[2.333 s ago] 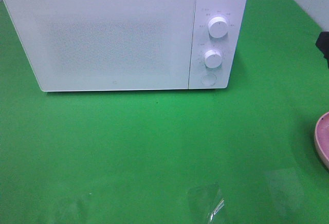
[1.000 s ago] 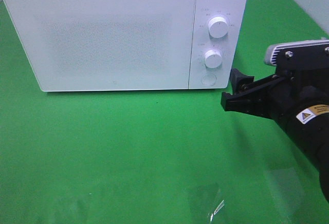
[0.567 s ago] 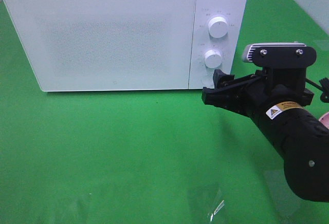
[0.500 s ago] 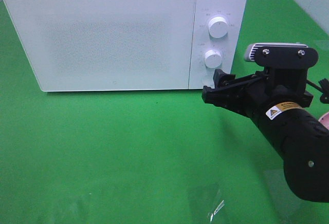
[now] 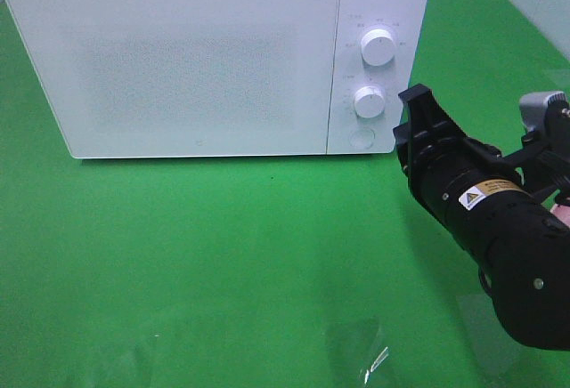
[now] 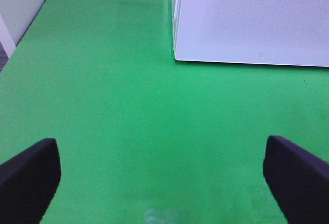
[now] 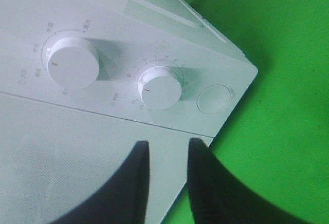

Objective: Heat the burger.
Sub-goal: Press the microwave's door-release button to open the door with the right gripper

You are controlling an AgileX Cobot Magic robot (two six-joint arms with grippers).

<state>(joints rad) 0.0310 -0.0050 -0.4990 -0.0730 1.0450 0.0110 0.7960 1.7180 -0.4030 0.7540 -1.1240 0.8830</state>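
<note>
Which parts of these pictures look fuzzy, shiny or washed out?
Exterior high view: the white microwave is washed out, its dial labels faint, and a shiny patch glints on the green cloth. Left wrist view: the left gripper's fingers are dark, out-of-focus blobs. Right wrist view: the picture is tilted, the dials fairly clear, the right gripper's fingers blurred.
</note>
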